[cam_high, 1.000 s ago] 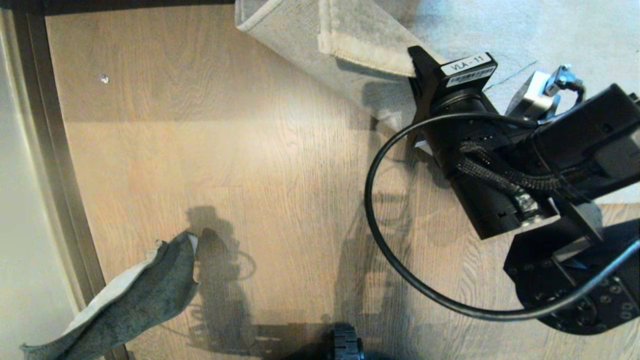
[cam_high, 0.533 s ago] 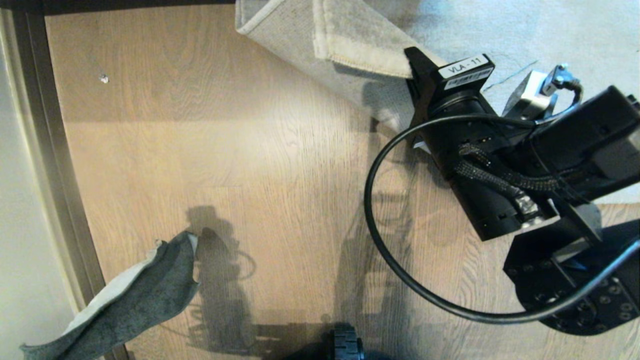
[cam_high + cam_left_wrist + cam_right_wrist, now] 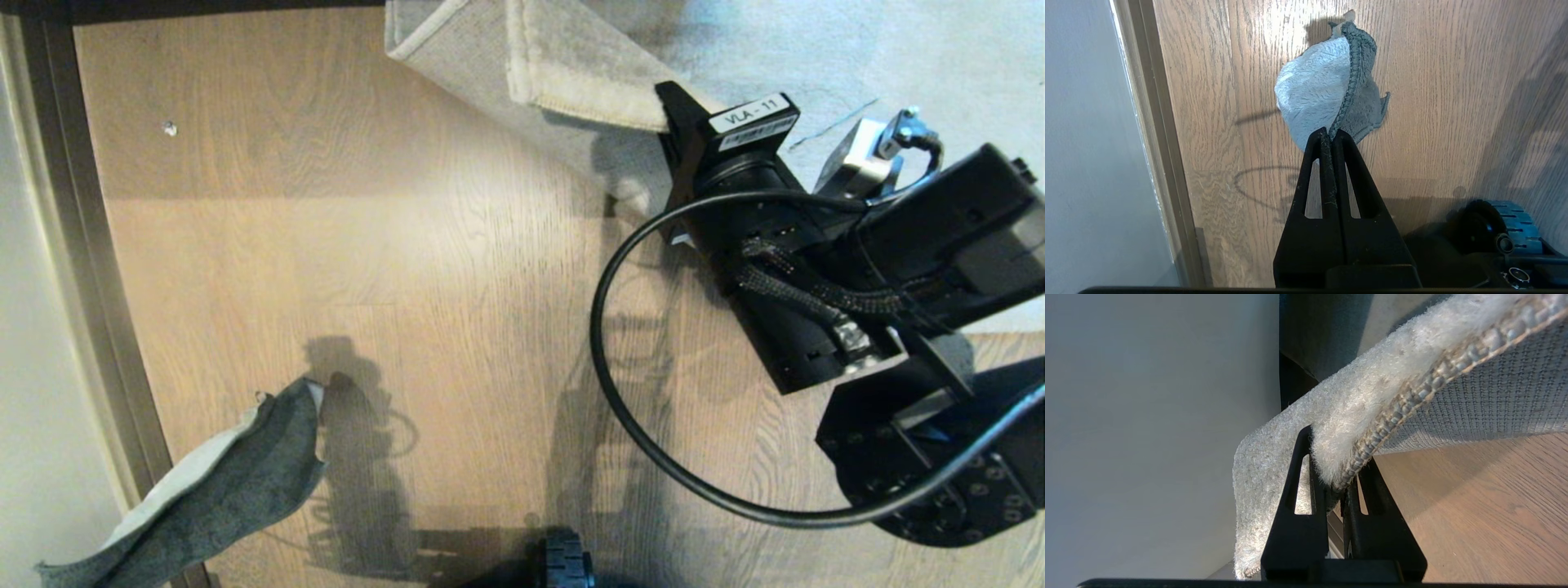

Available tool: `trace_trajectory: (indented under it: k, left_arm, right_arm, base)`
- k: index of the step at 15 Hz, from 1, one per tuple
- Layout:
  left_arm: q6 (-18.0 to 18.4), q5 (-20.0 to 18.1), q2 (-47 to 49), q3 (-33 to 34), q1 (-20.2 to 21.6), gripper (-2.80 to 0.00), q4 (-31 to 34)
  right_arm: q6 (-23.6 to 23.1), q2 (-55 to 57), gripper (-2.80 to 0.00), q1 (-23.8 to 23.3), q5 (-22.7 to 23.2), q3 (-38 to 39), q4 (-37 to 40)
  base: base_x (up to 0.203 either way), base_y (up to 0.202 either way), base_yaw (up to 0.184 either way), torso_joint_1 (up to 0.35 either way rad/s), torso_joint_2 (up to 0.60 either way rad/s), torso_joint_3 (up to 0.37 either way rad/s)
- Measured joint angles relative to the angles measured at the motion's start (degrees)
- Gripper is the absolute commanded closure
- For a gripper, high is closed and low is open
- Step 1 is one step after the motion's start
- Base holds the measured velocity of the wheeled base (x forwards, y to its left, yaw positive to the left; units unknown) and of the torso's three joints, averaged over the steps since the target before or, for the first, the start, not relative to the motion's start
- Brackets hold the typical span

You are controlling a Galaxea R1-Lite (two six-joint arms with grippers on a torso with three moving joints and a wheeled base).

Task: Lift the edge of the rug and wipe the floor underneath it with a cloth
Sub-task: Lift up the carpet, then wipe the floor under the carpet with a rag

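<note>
The rug edge is raised off the floor at the top of the head view, and its corner is folded over so the woven backing shows. My right gripper is shut on the rug edge, with pile and stitched border pinched between its fingers. In the head view the right wrist hides those fingers. The cloth, dark grey with an off-white face, hangs at the lower left. My left gripper is shut on the cloth above the wood planks; this gripper is outside the head view.
A dark baseboard strip and a pale wall run down the left side. A black cable loops out from the right arm over the floor. The robot's base wheel sits at the bottom centre. A small speck lies on the planks.
The right wrist and the folded rug flap have crept slightly to the left. The cloth and the left gripper have stayed put.
</note>
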Motion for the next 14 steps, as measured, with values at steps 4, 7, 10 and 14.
trace_trajectory:
  k: [4,7,10,14]
  left_arm:
    - [-0.03,0.00,0.00,0.00,0.00,0.00,-0.01]
    - [-0.16,-0.13,0.00,0.00,0.00,0.00,-0.04]
    - [-0.11,-0.20,0.00,0.00,0.00,0.00,-0.04]
    - [-0.17,-0.26,0.00,0.00,0.00,0.00,-0.06]
  right_arm:
    - [0.08,0.52,0.00,0.00,0.03,-0.08,-0.02]
    - [0.02,0.55,0.00,0.00,-0.02,0.37,-0.02]
    - [0.03,0.55,0.00,0.00,-0.05,0.42,-0.02]
    - [-0.08,0.57,0.00,0.00,-0.06,0.42,-0.02]
  base:
    - [0.000,0.000,0.000,0.000,0.00,0.000]
    - [0.000,0.000,0.000,0.000,0.00,0.000]
    - [0.000,0.000,0.000,0.000,0.00,0.000]
    - [0.000,0.000,0.000,0.000,0.00,0.000]
